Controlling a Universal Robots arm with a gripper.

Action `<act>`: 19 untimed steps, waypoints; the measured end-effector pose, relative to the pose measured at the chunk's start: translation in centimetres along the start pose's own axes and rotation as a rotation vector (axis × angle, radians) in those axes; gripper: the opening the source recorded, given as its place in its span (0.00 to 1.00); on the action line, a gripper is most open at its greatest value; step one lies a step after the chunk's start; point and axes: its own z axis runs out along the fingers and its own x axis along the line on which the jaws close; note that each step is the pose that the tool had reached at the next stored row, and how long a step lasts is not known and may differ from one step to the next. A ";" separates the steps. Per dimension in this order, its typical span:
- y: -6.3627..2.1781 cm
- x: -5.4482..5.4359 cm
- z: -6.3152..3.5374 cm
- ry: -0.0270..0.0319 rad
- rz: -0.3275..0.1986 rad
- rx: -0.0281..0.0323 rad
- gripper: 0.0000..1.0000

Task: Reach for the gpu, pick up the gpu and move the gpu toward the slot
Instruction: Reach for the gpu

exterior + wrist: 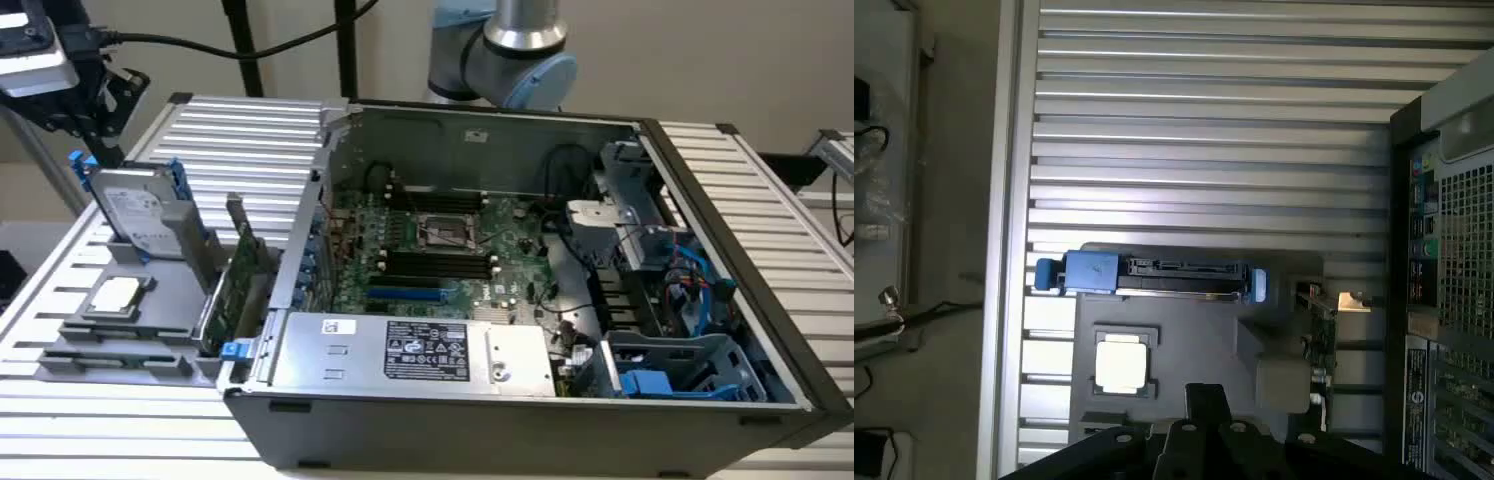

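Observation:
The gpu (246, 268) is a thin green card standing on edge in a grey holder (134, 345), just outside the open computer case (534, 410). In the wrist view the gpu (1318, 335) looks dark and edge-on, with its silvery bracket (1352, 302) at one end. My gripper (103, 148) hangs high at the exterior view's left, above the hard drive and well apart from the gpu. Part of the gripper (1204, 408) shows as a black shape over the holder. A blue slot (407, 296) lies on the motherboard inside the case.
A silver hard drive (140, 215) in a blue frame stands upright in the holder beside the gpu. A small square silver chip (115, 293) lies flat in front of it. The ribbed metal table (240, 140) stretches around, and black cables hang behind the gripper.

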 end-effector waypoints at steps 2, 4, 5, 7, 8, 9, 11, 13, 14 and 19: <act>0.00 0.0 0.00 0.0000 0.000 0.0000 0.11; 0.00 0.0 0.00 0.0000 0.000 0.0000 0.11; 0.00 0.0 0.00 0.0000 0.000 0.0000 0.11; 0.00 0.0 0.00 0.0000 0.000 0.0000 0.11; 0.00 0.0 0.00 0.0000 0.000 0.0000 0.11; 0.00 0.0 0.00 0.0000 0.000 0.0000 0.11; 0.00 0.0 0.00 0.0000 0.000 0.0000 0.11; 0.00 0.0 0.00 0.0000 0.000 0.0000 0.11; -0.04 0.0 -0.01 0.0002 0.000 0.0001 0.11; -1.00 -1.5 -0.04 0.0021 0.000 0.0000 0.11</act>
